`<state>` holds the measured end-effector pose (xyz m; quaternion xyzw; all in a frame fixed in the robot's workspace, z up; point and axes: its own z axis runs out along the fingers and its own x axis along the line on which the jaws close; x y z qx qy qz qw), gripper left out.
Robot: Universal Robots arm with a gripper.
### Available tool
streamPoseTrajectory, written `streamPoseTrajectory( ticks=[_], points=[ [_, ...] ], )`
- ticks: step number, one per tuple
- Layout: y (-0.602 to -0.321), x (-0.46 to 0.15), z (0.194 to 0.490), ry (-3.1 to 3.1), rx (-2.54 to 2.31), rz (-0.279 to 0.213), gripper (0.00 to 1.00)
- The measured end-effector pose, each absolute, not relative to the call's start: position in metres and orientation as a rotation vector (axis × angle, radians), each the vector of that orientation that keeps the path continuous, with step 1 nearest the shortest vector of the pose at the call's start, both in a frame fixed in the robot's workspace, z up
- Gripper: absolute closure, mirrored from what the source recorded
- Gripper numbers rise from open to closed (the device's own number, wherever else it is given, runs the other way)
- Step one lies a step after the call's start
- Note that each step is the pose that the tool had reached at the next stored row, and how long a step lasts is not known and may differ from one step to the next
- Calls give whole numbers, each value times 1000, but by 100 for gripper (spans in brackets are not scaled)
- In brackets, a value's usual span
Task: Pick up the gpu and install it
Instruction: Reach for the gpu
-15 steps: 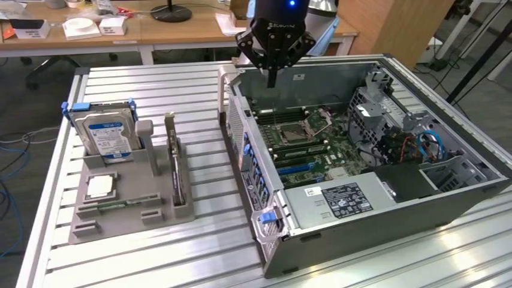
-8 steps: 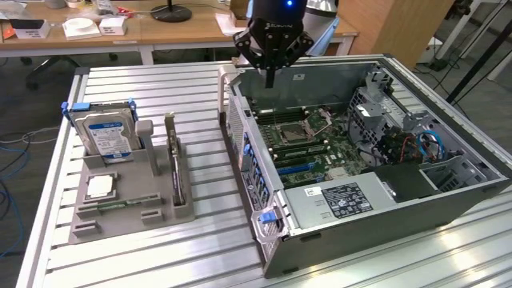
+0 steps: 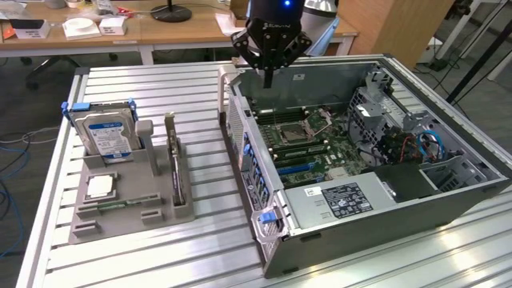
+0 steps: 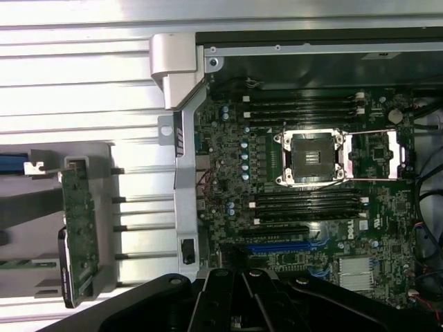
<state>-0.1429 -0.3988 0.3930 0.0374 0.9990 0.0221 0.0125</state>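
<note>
The gpu (image 3: pixel 174 163) stands on edge in a slot of the grey holder (image 3: pixel 128 210), a thin green card with a silver bracket at its far end; the wrist view shows its green board (image 4: pixel 78 225). My gripper (image 3: pixel 268 78) hangs shut and empty above the left part of the open computer case (image 3: pixel 352 225), well to the exterior view's right of the gpu. Its dark fingers (image 4: pixel 220 304) meet in the wrist view, over the motherboard (image 4: pixel 228 173). The motherboard (image 3: pixel 308 147) lies bare inside the case, with its blue slot (image 4: pixel 284 245) free.
A hard drive with a blue label (image 3: pixel 108 135) stands upright in the holder, and a small square silver chip (image 3: pixel 99 186) lies flat in front of it. The case holds an open processor socket (image 4: pixel 311 155), a power supply (image 3: pixel 344 201) and cables (image 3: pixel 428 144). Desks stand behind.
</note>
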Motion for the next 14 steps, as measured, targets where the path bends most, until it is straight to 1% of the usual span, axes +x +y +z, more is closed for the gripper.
streamPoseTrajectory(
  ticks=[14],
  points=[
    [-399,-149,393,3114,117,69,89]
  ],
)
